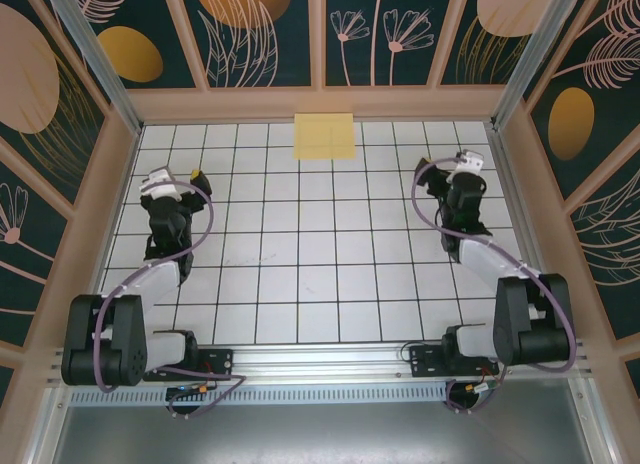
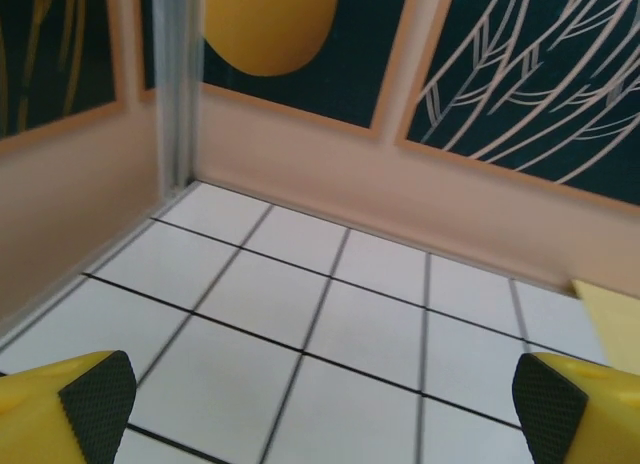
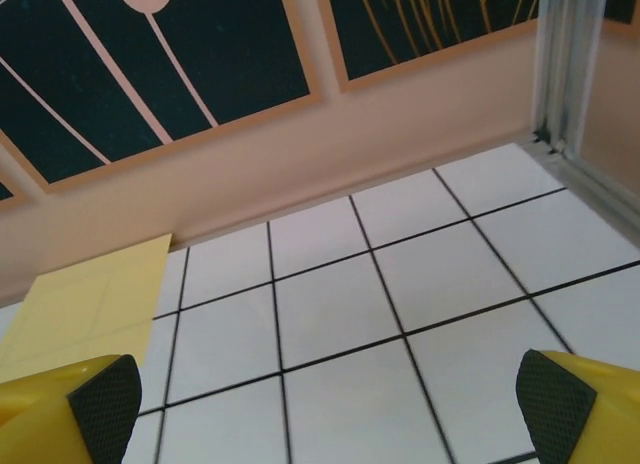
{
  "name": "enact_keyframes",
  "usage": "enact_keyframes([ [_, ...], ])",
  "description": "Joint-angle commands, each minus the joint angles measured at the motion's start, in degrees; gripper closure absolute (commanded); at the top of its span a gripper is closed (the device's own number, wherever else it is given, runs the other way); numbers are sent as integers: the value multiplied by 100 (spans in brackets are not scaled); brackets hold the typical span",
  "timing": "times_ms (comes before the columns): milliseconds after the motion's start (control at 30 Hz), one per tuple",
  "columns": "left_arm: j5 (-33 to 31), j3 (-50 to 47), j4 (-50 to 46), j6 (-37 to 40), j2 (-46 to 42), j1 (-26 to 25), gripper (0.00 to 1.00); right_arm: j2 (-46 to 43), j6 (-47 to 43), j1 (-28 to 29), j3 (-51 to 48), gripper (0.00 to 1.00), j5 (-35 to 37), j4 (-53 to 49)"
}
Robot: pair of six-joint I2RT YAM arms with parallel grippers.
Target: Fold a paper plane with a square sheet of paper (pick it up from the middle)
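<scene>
**Both arms folded low, fingers spread wide, paper untouched at the back wall**

The pale yellow square sheet of paper [image 1: 324, 136] lies flat on the white, black-gridded worktop [image 1: 300, 274]. It sits at the middle of the far edge, with its far side at the foot of the peach-coloured back wall [image 1: 320, 102]. Faint crease lines cross it. Nothing touches it, and it is well apart from both arms.

The black left arm [image 1: 165, 249] rises from its base at the near left corner and bends forward over the left columns of tiles. Its wrist is turned towards the far wall. A purple cable [image 1: 205, 229] loops beside it. The left fingers [image 2: 95, 394] are released: in the left wrist view the two yellow tips with black textured pads stand at opposite lower corners, with bare tiles between them. A corner of the yellow sheet [image 2: 612, 319] shows at that view's right edge, ahead of the right-hand tip.

The black right arm [image 1: 470, 239] mirrors this pose on the right side, elbow near the right wall and wrist aimed at the far wall. The right fingers [image 3: 105, 399] are likewise spread apart and grasp nothing, with only tiles between the pads. In the right wrist view the sheet [image 3: 90, 309] lies ahead of the left-hand tip, against the wall's foot. A silver metal corner post [image 3: 565, 64] stands at the far right.
</scene>
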Motion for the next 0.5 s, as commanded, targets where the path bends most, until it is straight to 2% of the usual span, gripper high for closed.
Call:
enact_keyframes([
  [0,754,564,-1466,-956,-165,25,2,584,755,472,650,1,553,-1304],
  [67,1038,828,-1936,-1066,-253,18,1,1047,915,808,1135,1,627,-1475],
  [133,1132,981,-2163,-1106,-349,24,2,1516,1114,1035,1638,1,337,-1685],
  [367,1430,1101,-2319,-1149,-334,31,2,3308,1955,1630,3276,4,-1147,-1933],
  [467,1575,1057,-2279,-1150,-228,23,1,3914,1923,1803,3937,6,-1243,-2178],
])
